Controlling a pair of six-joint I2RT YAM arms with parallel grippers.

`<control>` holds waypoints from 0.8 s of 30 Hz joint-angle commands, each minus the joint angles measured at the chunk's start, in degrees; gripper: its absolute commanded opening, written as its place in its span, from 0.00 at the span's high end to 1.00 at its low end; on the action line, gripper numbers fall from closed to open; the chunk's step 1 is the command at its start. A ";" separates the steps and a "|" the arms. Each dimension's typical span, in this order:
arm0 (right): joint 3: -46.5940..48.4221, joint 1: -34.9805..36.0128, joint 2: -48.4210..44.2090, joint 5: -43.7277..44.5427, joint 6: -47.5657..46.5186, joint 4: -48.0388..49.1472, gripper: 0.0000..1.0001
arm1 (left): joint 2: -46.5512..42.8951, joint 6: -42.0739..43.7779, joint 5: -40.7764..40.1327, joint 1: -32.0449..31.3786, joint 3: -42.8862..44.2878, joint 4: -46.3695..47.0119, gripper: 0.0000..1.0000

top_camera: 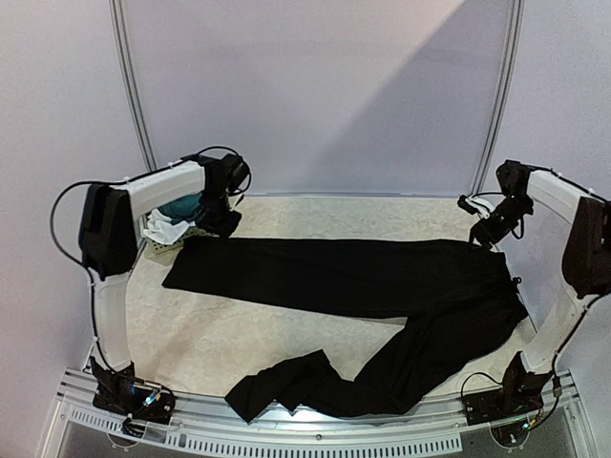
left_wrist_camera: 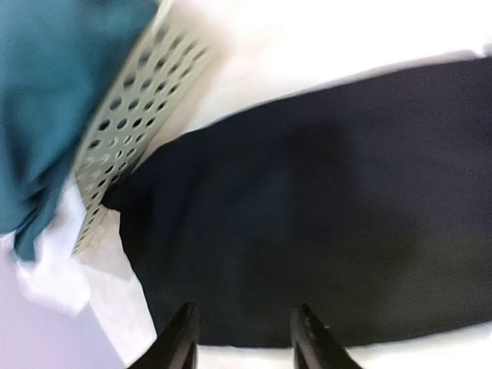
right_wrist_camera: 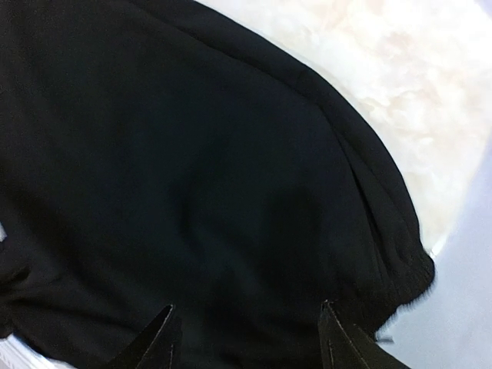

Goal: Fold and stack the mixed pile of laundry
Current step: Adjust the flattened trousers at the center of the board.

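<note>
I am hovering my left tool, parted and empty, over the hem end of the black trousers, one leg stretching left-to-right across the desk; my right tool, wide and empty, is hanging over their waist end.

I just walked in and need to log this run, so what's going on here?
Two robot arms are sorting laundry. Long black trousers lie spread across the table, one leg stretched straight, the other crumpled near the front edge. The left gripper hangs open over the straight leg's cuff, the right gripper open over the waistband; neither holds anything. A teal garment and a white cloth are heaped at the perforated basket, far left.
</note>
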 commanded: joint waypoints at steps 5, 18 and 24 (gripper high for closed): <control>-16.44 -0.31 -21.00 -0.88 -8.78 -9.06 0.38 | -23.65 -1.16 22.22 -18.08 -15.58 0.54 0.46; -39.26 -3.59 -44.74 11.11 -32.63 -17.73 0.34 | -36.37 -14.22 41.20 -37.93 -45.34 13.47 0.36; -42.29 -3.55 -43.70 12.44 -34.44 -14.48 0.34 | -34.26 -17.99 38.72 -42.61 -50.81 19.13 0.35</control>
